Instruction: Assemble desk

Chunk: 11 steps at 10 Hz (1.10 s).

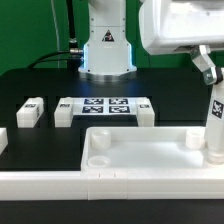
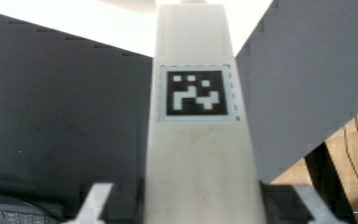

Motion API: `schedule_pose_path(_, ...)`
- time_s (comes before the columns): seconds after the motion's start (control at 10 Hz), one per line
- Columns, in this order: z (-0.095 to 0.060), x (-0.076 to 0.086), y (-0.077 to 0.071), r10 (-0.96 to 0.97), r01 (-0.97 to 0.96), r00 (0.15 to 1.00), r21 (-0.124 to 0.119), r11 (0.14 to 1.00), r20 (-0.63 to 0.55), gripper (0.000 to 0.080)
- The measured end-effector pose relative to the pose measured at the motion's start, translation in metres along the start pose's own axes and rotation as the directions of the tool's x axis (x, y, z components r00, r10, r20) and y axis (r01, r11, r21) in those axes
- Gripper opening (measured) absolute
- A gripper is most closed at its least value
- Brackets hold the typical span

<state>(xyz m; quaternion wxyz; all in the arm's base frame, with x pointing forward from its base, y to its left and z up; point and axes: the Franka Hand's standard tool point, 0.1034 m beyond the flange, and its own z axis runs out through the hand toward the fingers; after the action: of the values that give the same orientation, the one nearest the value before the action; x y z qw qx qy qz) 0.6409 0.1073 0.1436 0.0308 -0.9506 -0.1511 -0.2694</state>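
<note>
The gripper point(image 1: 207, 72) point(image 2: 194, 203) is clenched on an upright white desk leg point(image 1: 214, 122) point(image 2: 197, 150), which fills the gap between the jaws. Just beyond the jaws, the leg's face carries a square black-and-white tag point(image 2: 197, 93) with a blocky pattern. Below the jaws lies the white tabletop point(image 1: 150, 168). The leg's foot reaches down beside its corner socket point(image 1: 197, 138); I cannot tell whether it is seated. Loose tagged legs point(image 1: 30, 113) flank the marker board point(image 1: 105, 105), well apart from the jaws.

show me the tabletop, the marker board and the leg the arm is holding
tabletop point(image 1: 150, 152), exterior view, bare tray floor
marker board point(image 1: 108, 105), exterior view, its middle
held leg point(image 1: 214, 138), exterior view, shaft below tag
</note>
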Motion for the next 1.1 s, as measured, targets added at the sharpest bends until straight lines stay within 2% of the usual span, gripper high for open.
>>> schedule_pose_path(0.3,0.002,-0.004,0.000,0.001,-0.001,1.000,0.000,1.000,0.003,0.0292)
schedule_pose_path(0.7,0.009,0.000,0.000,0.004,-0.004,1.000,0.003,1.000,0.002,0.0292)
schedule_pose_path(1.1,0.021,-0.009,0.001,0.009,-0.009,1.000,-0.001,1.000,-0.005,0.0292)
